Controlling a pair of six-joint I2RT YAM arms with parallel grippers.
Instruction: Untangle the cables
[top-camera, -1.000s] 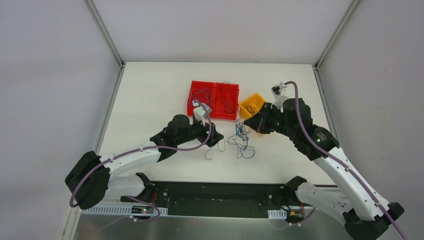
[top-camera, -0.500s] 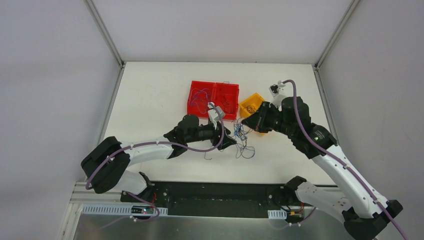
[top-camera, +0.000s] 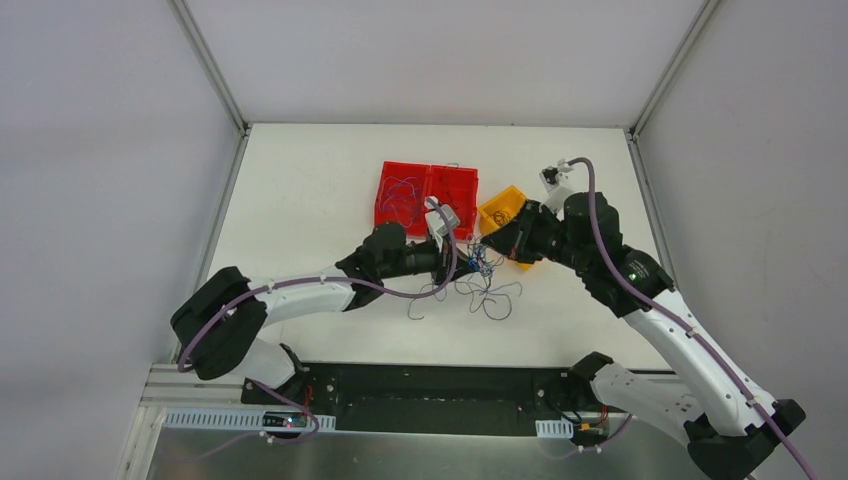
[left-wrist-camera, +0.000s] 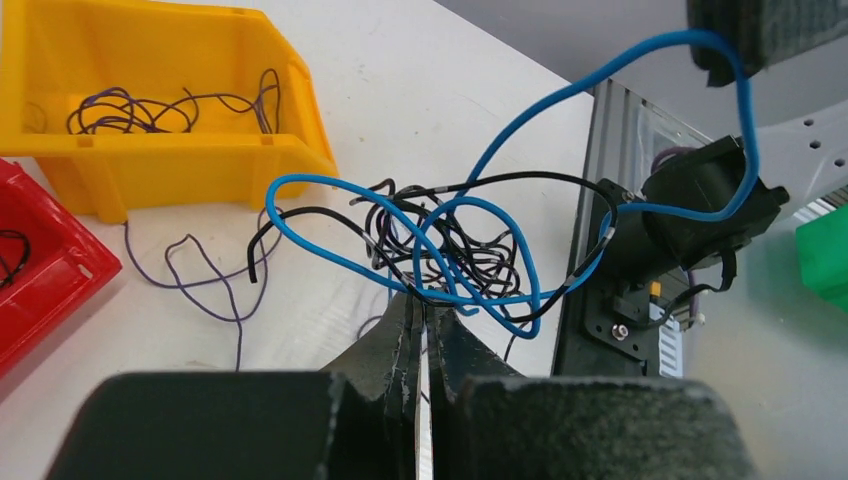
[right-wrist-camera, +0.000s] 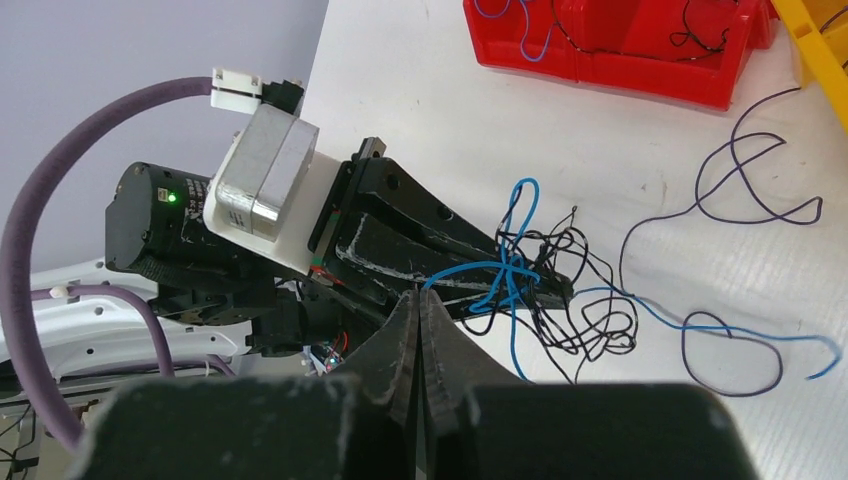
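The cables (top-camera: 482, 268) form a small tangle of blue and black wires at mid-table, with loose purple and dark strands (top-camera: 492, 298) spread toward the near side. My left gripper (top-camera: 468, 267) comes in from the left and is shut on the tangle; in the left wrist view its tips (left-wrist-camera: 425, 298) pinch blue and black strands (left-wrist-camera: 450, 250). My right gripper (top-camera: 486, 243) is just behind the tangle, shut on the end of a blue cable (right-wrist-camera: 470, 272) at its tips (right-wrist-camera: 418, 293). That blue cable rises in a slack curve from the knot (left-wrist-camera: 600, 80).
Two joined red bins (top-camera: 425, 233) hold a few sorted wires behind the left gripper. A yellow bin (top-camera: 515, 192) with purple wires (left-wrist-camera: 150, 105) sits beside the right gripper. A purple loop (right-wrist-camera: 745, 190) and a blue strand (right-wrist-camera: 770, 340) lie loose on the table.
The left arm has reached right, into the tangle, and its jaws have shut on the strands. The right gripper stayed shut and shifted only slightly. The loose wires spread a little.
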